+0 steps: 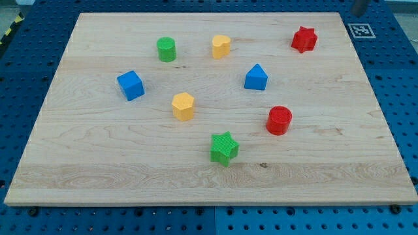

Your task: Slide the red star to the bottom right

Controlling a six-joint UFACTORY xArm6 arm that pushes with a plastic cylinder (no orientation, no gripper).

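The red star [304, 39] lies near the board's top right corner. My tip [358, 13] shows only as a short grey stub at the view's top edge. It is just past the board's top right corner, up and to the right of the red star and well apart from it. It touches no block.
On the wooden board [78, 163] lie a red cylinder [279, 120], a green star [224, 148], a blue house-shaped block [256, 77], a yellow heart-like block [221, 46], a green cylinder [166, 49], a blue cube [130, 85] and a yellow hexagon [183, 106]. A black-and-white marker [361, 30] sits off the top right corner.
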